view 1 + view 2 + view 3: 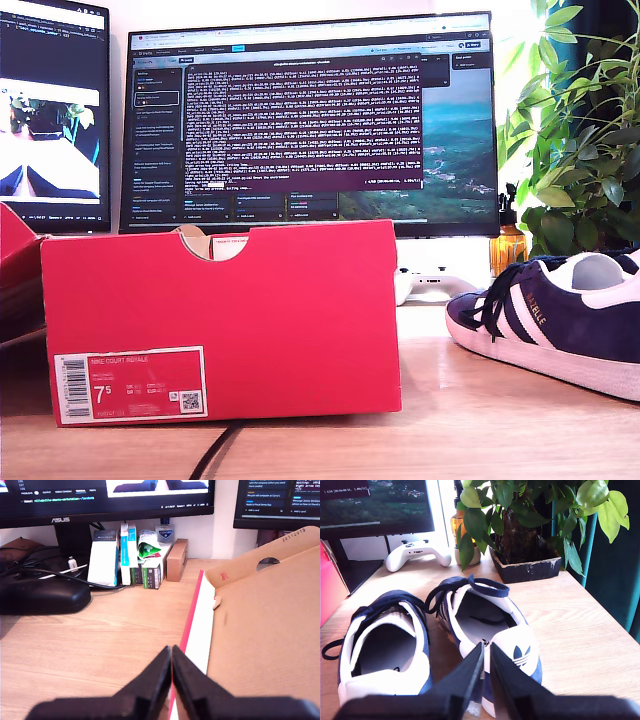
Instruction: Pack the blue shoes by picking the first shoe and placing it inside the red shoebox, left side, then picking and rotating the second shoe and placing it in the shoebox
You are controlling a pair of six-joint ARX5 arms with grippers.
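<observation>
The red shoebox [220,310] stands on the wooden desk at the exterior view's left, its "7.5" label facing the camera. In the first wrist view its open brown inside [265,630] and red rim [192,615] lie below my first gripper [171,652], which is shut and empty over the rim. The blue shoes sit side by side in the second wrist view, one [385,645] beside the other [485,615], heels toward the camera. My second gripper [486,647] is shut and empty just above the heel with the trefoil. One shoe [560,320] shows at the exterior view's right.
Two monitors [310,120] stand behind the box. A potted plant [525,540], an amber bottle [508,245] and a white game controller [417,552] sit behind the shoes. Small cartons [130,555] and a black object [40,597] lie on the desk beyond the box. A red lid piece [15,250] shows at the exterior view's left edge.
</observation>
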